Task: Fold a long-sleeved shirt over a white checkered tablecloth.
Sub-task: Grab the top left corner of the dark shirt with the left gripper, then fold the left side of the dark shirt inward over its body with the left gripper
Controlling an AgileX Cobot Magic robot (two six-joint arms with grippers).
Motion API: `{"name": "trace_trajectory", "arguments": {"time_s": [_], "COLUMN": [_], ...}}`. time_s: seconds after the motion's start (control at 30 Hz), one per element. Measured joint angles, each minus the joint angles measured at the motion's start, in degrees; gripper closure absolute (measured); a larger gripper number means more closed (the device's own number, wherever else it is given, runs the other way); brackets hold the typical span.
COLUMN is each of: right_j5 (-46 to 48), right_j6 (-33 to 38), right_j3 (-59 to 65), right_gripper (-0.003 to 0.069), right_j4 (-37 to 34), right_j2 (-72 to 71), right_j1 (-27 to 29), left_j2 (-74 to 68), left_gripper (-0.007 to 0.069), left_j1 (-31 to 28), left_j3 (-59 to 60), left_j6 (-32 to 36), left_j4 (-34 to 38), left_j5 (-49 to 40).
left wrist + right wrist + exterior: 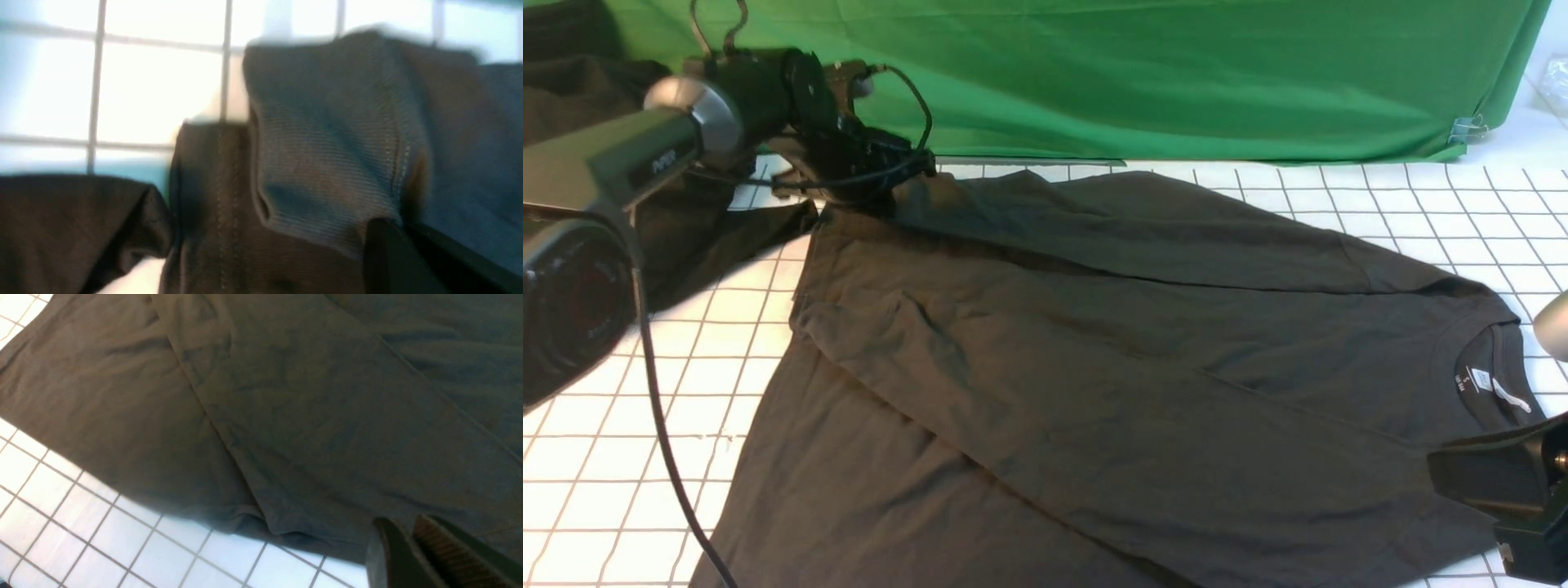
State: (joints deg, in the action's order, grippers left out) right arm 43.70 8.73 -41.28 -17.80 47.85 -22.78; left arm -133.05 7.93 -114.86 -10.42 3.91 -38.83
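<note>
The long-sleeved shirt (1094,351) lies spread on the white checkered tablecloth (1421,204), collar and white neck label (1482,382) to the right. One sleeve is folded across its far side, and another lies diagonally over the body. My left gripper (882,204) is at the shirt's far left corner. In the left wrist view it (392,222) is shut on the ribbed cuff (327,163), with tablecloth (155,90) beyond. My right gripper (1441,474) hovers at the near right by the collar. Its jaws (402,522) are almost together above the shirt (306,396), holding nothing.
A green fabric backdrop (1135,73) closes off the far side, held by a binder clip (1468,128) at the right. A heap of dark garments (572,90) sits at the back left behind my left arm. The left arm's cable (662,425) hangs over the tablecloth's near left.
</note>
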Motion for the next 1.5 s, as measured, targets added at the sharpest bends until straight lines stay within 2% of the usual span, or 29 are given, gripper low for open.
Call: {"name": "trace_trajectory", "arguments": {"time_s": [0.27, 0.3, 0.43, 0.57, 0.63, 0.7, 0.87, 1.1, 1.23, 1.47, 1.5], "right_j5": [-0.42, -0.61, -0.61, -0.76, -0.89, -1.03, -1.09, -1.09, -1.09, -1.09, -1.09], "right_j6": [-0.21, -1.49, -4.5, -5.86, -6.0, -6.06, -6.03, -6.03, -6.03, -6.03, -6.03], "right_j3": [0.0, 0.0, 0.0, 0.0, 0.0, 0.0, 0.0, 0.0, 0.0, 0.0, 0.0], "right_gripper": [0.0586, 0.0586, 0.0586, 0.0586, 0.0586, 0.0586, 0.0586, 0.0586, 0.0586, 0.0586, 0.0586], "right_j4": [0.68, 2.05, 6.16, 8.21, 8.33, 8.45, 8.45, 8.41, 8.41, 8.21, 8.21], "right_j2": [0.0, 0.18, 1.11, 1.94, 1.94, 1.94, 1.94, 1.94, 1.94, 1.94, 1.94], "right_j1": [0.0, 0.0, 0.0, 0.0, 0.0, 0.0, 0.0, 0.0, 0.0, 0.0, 0.0], "left_j2": [8.44, 10.48, 13.98, 19.08, 20.91, 25.25, 35.11, 38.99, 38.99, 39.01, 39.01], "left_gripper": [0.0603, 0.0603, 0.0603, 0.0603, 0.0603, 0.0603, 0.0603, 0.0589, 0.0528, 0.0273, 0.0267], "left_j1": [0.0, 0.0, 0.0, 0.1, 0.32, 1.34, 5.76, 8.0, 8.0, 8.0, 8.0], "left_j3": [0.0, 0.0, 0.11, 5.42, 8.66, 17.03, 35.62, 49.47, 52.14, 52.68, 52.68], "left_j6": [5.11, 5.55, 7.1, 7.62, 7.62, 6.9, 1.19, -3.17, -3.75, -4.08, -3.9], "left_j4": [2.15, 2.54, 3.04, 3.19, 3.32, 3.31, 2.17, 0.86, -0.41, 0.28, 0.28], "left_j5": [-10.18, -15.14, -23.66, -27.68, -27.79, -26.77, -20.31, -17.49, -17.73, -21.62, -22.03]}}
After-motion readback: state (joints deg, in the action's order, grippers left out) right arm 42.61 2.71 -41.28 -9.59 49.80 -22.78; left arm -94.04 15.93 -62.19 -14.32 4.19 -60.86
